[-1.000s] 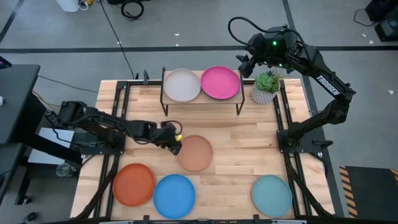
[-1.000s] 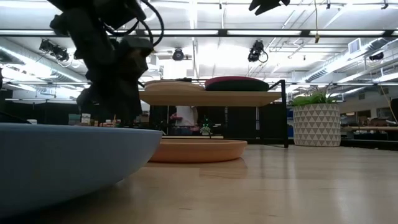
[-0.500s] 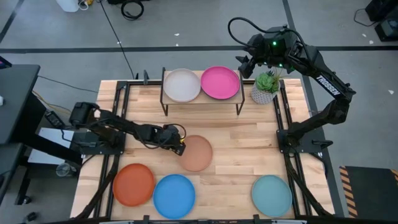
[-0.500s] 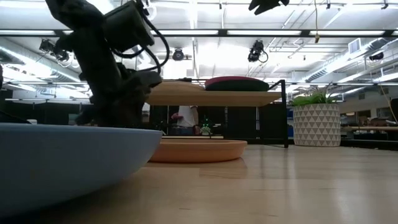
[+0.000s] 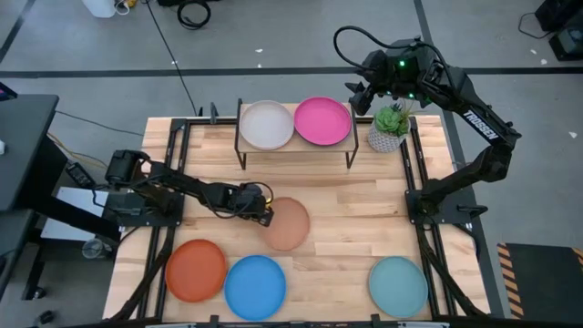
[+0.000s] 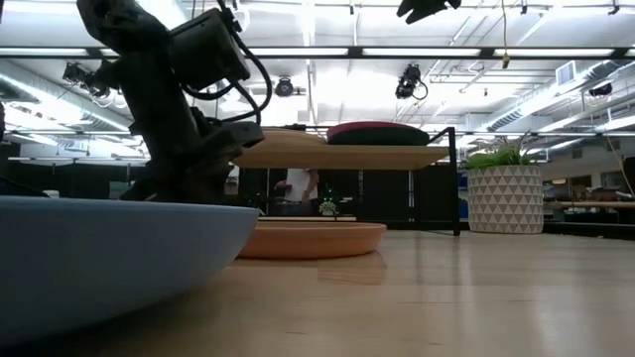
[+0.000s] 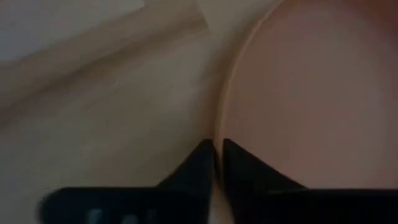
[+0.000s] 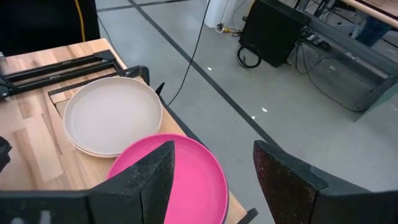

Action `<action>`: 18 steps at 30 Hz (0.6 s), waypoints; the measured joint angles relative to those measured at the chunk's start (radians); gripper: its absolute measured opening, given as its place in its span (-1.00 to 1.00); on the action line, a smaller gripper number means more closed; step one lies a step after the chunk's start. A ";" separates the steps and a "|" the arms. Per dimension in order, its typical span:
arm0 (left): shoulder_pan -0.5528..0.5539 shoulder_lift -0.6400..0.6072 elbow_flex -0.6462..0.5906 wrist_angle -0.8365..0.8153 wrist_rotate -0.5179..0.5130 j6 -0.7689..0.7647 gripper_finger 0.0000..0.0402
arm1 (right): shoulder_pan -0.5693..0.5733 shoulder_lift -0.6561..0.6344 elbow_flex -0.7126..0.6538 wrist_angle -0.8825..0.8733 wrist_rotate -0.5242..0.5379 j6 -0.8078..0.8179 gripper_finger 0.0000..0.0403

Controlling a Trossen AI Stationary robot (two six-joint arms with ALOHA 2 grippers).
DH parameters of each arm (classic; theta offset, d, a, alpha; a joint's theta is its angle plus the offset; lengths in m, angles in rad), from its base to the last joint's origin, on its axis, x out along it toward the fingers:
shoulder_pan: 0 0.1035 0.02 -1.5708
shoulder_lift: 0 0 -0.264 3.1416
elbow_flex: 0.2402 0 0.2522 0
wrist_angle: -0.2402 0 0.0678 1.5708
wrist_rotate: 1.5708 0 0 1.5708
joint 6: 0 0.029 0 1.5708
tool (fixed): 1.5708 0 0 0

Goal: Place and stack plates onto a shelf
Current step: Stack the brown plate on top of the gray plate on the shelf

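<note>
The tan plate (image 5: 290, 224) lies flat on the table in front of the shelf (image 5: 296, 146). My left gripper (image 5: 264, 214) is at its left rim, nearly shut on it (image 7: 217, 152). The shelf's wooden top carries the cream plate (image 5: 266, 125) and the pink plate (image 5: 322, 121) side by side. My right gripper (image 5: 364, 91) hangs open above the shelf's right end (image 8: 211, 168) and touches nothing. The orange plate (image 5: 195, 270), blue plate (image 5: 255, 287) and light teal plate (image 5: 398, 285) rest along the near edge. My left gripper pinches the tan plate's left rim (image 7: 219, 121). One finger (image 7: 249, 168) lies over the plate's inside and the other (image 7: 196, 165) outside it over the table. The fingers come slanting down from the table's left. The plate's base stays on the table (image 6: 313, 240).
A potted plant (image 5: 390, 128) stands right of the shelf, under my right arm. Black frame rails (image 5: 178, 173) run along both table sides. The blue plate fills the near left of the low view (image 6: 99, 258). Bare wood (image 5: 364, 219) lies between the tan and light teal plates.
My left arm has moved down, and its gripper has tipped down at the tan plate's left rim. The plate has stayed where it was on the table.
</note>
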 joint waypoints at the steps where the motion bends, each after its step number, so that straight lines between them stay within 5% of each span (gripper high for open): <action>1: 0.000 0.000 0.000 0.008 0.010 -0.015 -0.89 | 0.000 0.000 0.000 0.000 0.000 -0.002 0.11; 10: 0.056 -0.167 0.021 0.037 0.037 0.031 -0.92 | -0.001 0.000 0.000 0.000 0.000 -0.005 0.11; 18: 0.263 -0.328 0.203 -0.106 0.057 0.244 -0.92 | -0.001 0.000 0.000 0.016 0.001 -0.003 0.11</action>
